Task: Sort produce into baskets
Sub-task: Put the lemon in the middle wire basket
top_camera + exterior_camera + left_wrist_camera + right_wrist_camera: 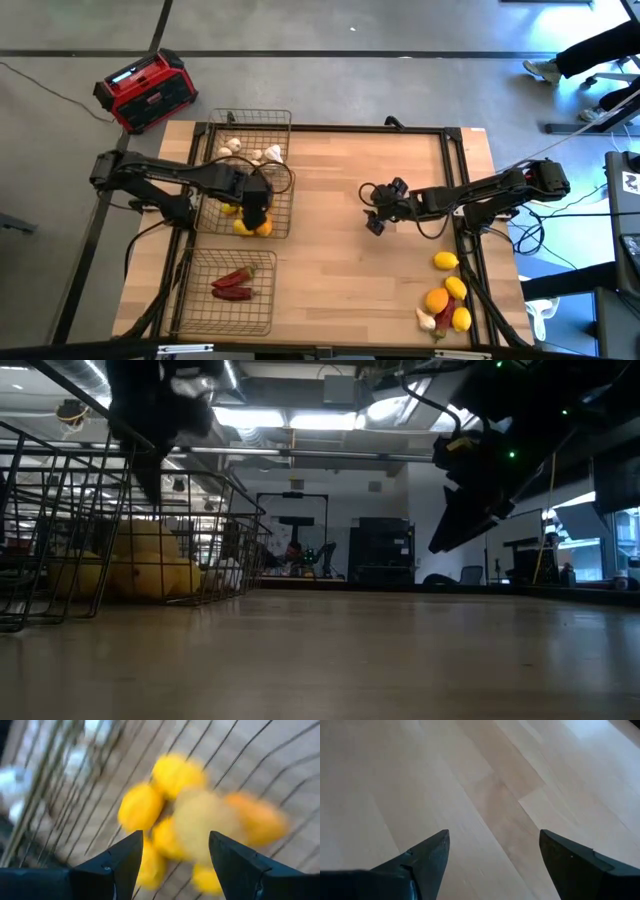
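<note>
While your left gripper (256, 216) hangs over the middle basket (283, 172) with its jaws apart and nothing between them, a lemon (200, 827) shows blurred just past its fingertips, seemingly dropping onto the yellow and orange fruit (250, 227) heaped in that basket's near end. To finish this step cleanly, lift straight up before you swing, because the wire walls stand close on both sides of the wrist and a sideways pull could snag the mesh or drag the basket. The garlic bulbs (250, 152) sit in the far basket (258, 122) and the red chili peppers (232, 284) in the near basket (198, 312), so all three lie in a tight row along the table's left edge with little room between them. Your right gripper (378, 208) hovers with its jaws wide and empty above bare wood at mid-table, where room is plentiful. The unsorted produce (447, 296) sits heaped beside the table's right rail (462, 190) near the front corner; approach it from the open centre, not from the rail side.
</note>
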Motion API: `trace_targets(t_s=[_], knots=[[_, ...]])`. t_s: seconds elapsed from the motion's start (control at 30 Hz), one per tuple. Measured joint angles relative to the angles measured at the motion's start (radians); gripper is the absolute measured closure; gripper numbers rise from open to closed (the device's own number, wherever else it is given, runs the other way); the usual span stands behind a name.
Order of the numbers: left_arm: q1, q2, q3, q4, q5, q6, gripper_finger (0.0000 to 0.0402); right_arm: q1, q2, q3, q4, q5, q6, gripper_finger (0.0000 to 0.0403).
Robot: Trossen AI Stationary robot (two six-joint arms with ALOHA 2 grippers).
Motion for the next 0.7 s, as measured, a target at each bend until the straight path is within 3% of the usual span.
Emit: trace_targets(t_s=[0.17, 0.47, 0.57, 0.7], knots=[[-0.071, -0.020, 0.020, 0.200, -0.031, 0.056, 0.0178, 0.000, 0.000, 0.001, 0.051, -0.062, -0.058, 0.0100], [-0.207, -0.019, -0.017, 0.621, -0.058, 0.176, 0.0178, 0.082, -0.010, 0.066, -0.011, -0.339, -0.114, 0.0100], [-0.226, -0.020, -0.054, 0.756, -0.063, 0.217, 0.0178, 0.143, -0.010, 0.119, -0.099, -0.359, -0.113, 0.0100], [-0.238, -0.019, -0.081, 0.815, -0.064, 0.231, 0.0178, 0.219, -0.010, 0.191, -0.283, -0.351, -0.070, 0.0100]])
